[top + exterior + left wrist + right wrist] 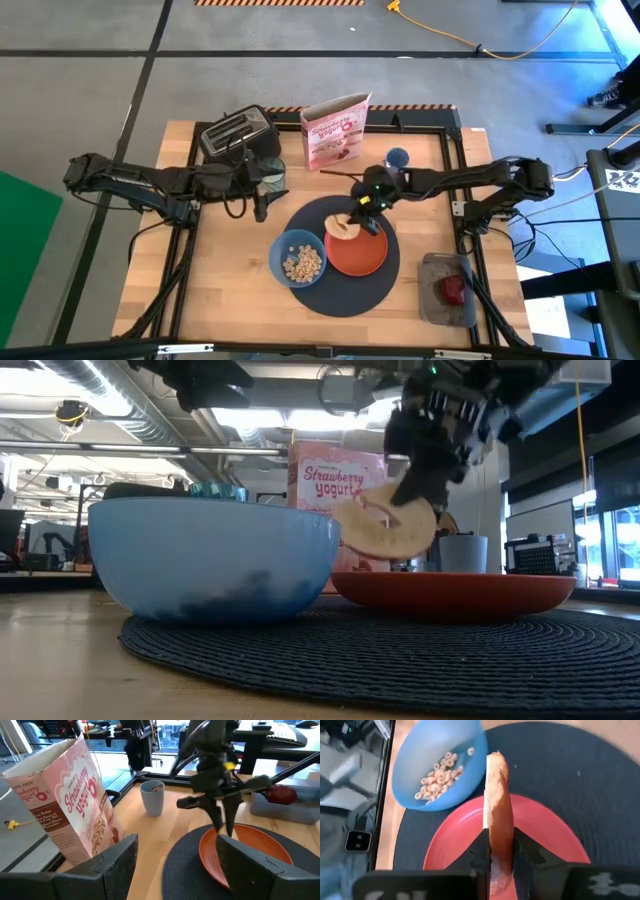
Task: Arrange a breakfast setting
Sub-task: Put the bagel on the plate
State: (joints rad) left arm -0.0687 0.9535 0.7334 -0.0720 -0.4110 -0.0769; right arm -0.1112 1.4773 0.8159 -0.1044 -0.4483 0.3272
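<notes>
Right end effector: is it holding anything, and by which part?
Yes. The right end effector pinches the toast slice by its edge, holding it on edge above the orange plate.

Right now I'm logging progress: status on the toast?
Right pincer shut on the round toast slice, above the orange plate. Left pincer open, waiting beside the pink cereal box. Nothing blocking.

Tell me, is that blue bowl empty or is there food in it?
Partly filled. The blue bowl holds pale cereal rings over its bottom, seen from above and in the right wrist view; its walls rise bare above them.
</notes>
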